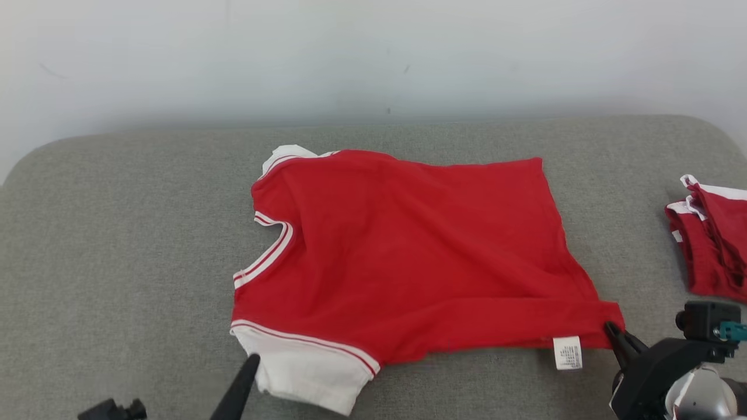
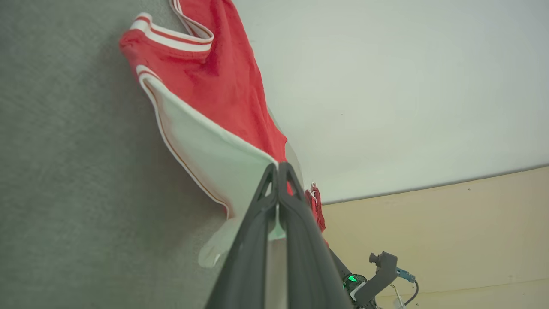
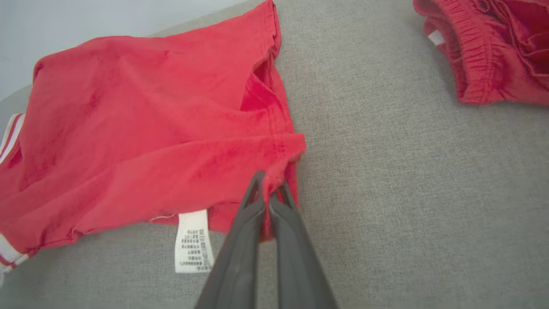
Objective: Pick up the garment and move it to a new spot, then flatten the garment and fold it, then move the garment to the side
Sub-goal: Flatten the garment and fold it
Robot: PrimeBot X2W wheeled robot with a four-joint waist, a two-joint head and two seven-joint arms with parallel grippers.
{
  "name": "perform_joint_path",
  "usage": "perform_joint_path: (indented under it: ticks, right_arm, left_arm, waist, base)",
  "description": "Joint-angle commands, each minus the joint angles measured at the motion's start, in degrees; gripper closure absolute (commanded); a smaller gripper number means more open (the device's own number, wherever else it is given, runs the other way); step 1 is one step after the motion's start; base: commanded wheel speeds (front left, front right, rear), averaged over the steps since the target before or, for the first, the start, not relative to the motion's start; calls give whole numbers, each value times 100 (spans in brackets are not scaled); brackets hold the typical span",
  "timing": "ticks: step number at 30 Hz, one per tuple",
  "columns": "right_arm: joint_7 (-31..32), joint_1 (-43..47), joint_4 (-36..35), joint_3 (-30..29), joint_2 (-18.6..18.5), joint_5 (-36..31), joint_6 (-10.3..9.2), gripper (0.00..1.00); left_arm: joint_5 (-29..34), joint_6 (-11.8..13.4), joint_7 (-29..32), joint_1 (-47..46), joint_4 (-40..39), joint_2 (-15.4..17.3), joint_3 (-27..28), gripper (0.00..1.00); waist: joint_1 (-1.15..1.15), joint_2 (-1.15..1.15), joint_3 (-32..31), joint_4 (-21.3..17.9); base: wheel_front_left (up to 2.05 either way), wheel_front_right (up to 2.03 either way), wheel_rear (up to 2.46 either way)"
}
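Grey woven upholstery (image 1: 117, 245) spreads across most of the head view, with a pale wall (image 1: 373, 58) along the top of the frame. At the centre of that frame lies the garment (image 1: 408, 251), a red shirt turned sideways. Its striped neckline (image 1: 265, 259) faces the left of the frame and its bottom hem faces the right. It lies mostly flat, with shallow creases running across the body. A white sleeve (image 1: 303, 373) with red-and-white banding sticks out at the lower left of the shirt. A white care label (image 1: 567, 353) hangs from the shirt's lower edge near the right corner.

My left pincer (image 1: 251, 361) comes up from the bottom edge of the head view, left of centre, with its tip at the near edge of the white sleeve. In the left wrist view its two fingers are pressed together, with the sleeve's white cloth pinched between them.

My right pincer (image 1: 610, 328) sits at the lower right of the head view, at the shirt's lower right corner. In the right wrist view its fingers are closed tight on that red corner of the hem, just right of the label.

A second red piece of clothing (image 1: 712, 245) with white trim lies bunched at the right edge of the head view, apart from the shirt.
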Motion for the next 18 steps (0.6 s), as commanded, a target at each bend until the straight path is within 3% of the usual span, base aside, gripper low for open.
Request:
perform_joint_path:
  ticks: [1,8,18]
  right_arm:
    - [59,111,-82,-70,36,-55,-15,100]
    - [233,431,-221,-397,142,-318,-15,100]
    - [520,806,-128,-532,206,-404,-15,100]
  left_arm:
    - [-144,8,102,139,-40,38,-23,100]
    - [-1098,211,943,993,-403,364,-122,100]
    - [-2003,473,1311,2139,-1226,769,290,100]
  waist:
    - [1,1,-28,19]
    - [1,1,-81,-23]
    - [1,1,-89,6]
  base:
    - [0,0,0]
    - [0,0,0]
    - [0,0,0]
